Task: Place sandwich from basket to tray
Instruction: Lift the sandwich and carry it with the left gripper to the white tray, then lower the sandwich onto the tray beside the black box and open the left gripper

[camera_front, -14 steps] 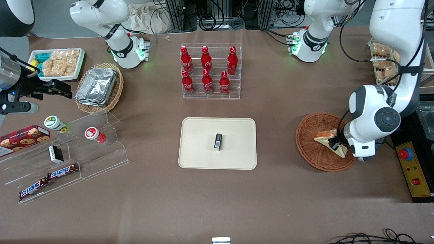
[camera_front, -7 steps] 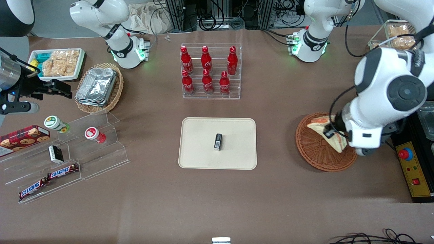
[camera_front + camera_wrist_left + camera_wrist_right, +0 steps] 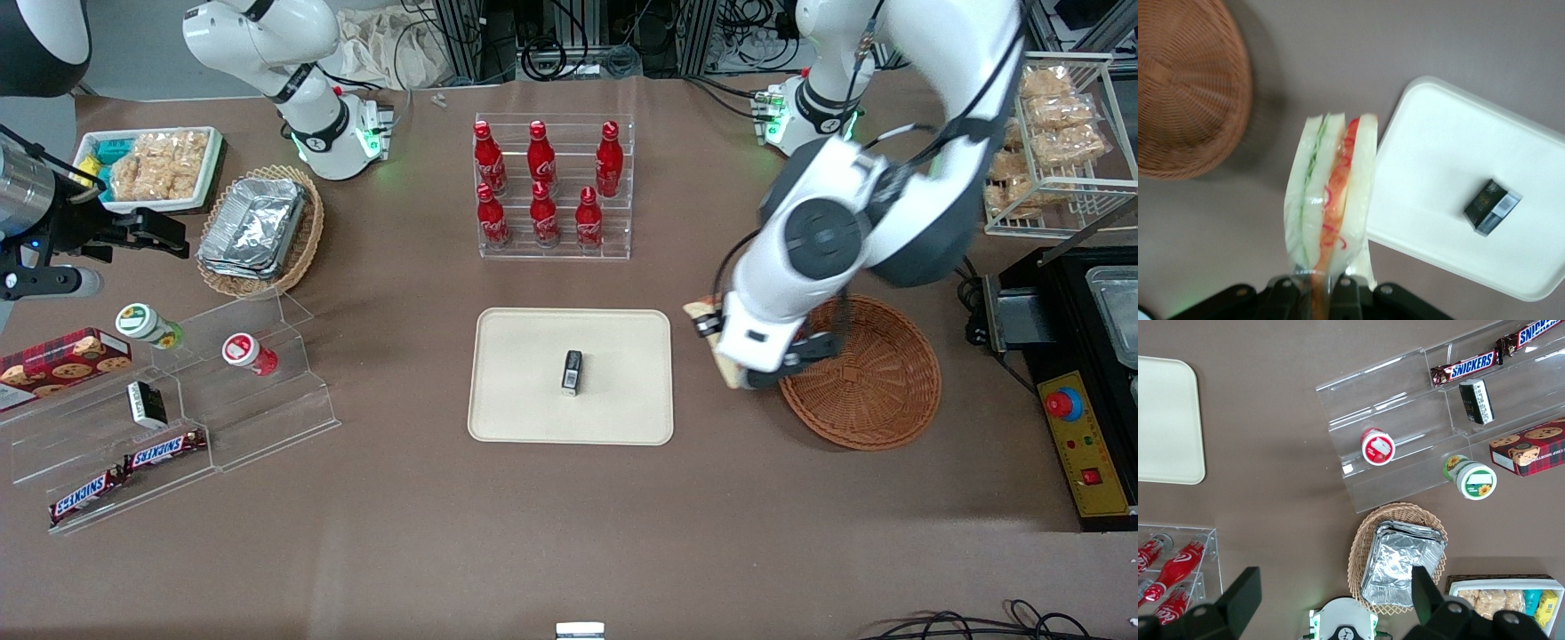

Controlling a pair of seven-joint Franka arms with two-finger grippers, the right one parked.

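Observation:
The sandwich (image 3: 1331,193), a white-bread wedge with green and red filling in clear wrap, hangs in the air with my left gripper (image 3: 1315,290) shut on its lower end. In the front view the gripper (image 3: 711,331) hovers over bare table between the cream tray (image 3: 516,356) and the round reddish-brown basket (image 3: 876,382); only pale corners of the sandwich (image 3: 701,311) peek out from under the wrist. The basket (image 3: 1185,87) holds nothing. The sandwich's tip is well above the tray's height.
A small black box (image 3: 572,372) lies in the middle of the tray. A clear rack of red bottles (image 3: 551,187) stands farther from the camera than the tray. A wire rack (image 3: 1058,133) and a control box with a red button (image 3: 1062,404) sit at the working arm's end.
The gripper has lifted the sandwich out of the basket and carried it sideways past the basket's rim toward the tray. The basket now holds nothing.

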